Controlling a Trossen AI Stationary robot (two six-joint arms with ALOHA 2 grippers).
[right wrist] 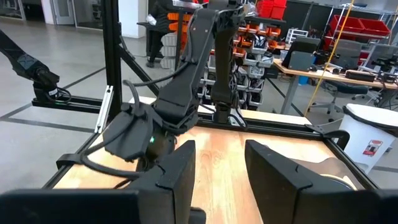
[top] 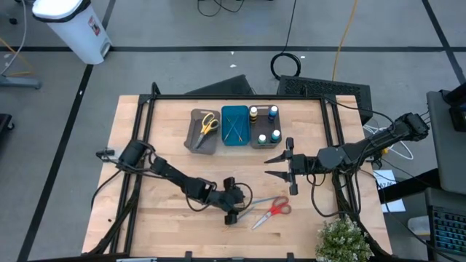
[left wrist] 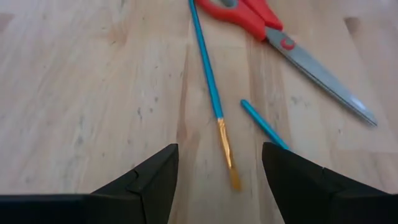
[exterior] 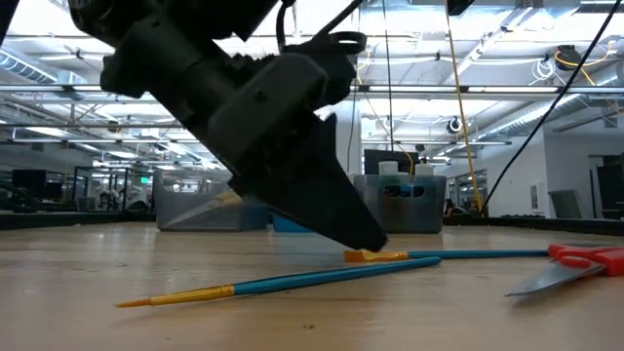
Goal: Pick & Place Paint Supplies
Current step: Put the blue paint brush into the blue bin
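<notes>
— Where is the left tool [top: 234, 207] working?

— Low over the near part of the desk [top: 175, 138], its two dark fingers [left wrist: 146, 180] spread apart with nothing between them. In the left wrist view a blue-handled brush [left wrist: 211, 87] lies just ahead of the gap, its orange bristle end pointing back toward the tool. A second blue stick [left wrist: 264, 124] lies just beside it, close to the other finger.

— And the scissors?

— The red-handled scissors [top: 271, 212] lie flat on the desk just beyond the left tool, on the side away from its arm, blades closed. The low view shows the tool tips down near the desk surface, right above the brushes.

— What about the right tool [top: 279, 166]?

— It hovers above the desk, well apart from the brushes, fingers parted and holding nothing. Farther from it sit the trays: a grey tray [top: 202, 132] with yellow-handled scissors [top: 208, 124], a blue tray [top: 234, 126] with thin sticks, and next to that the small bottles [top: 263, 125] with coloured tops.
</notes>
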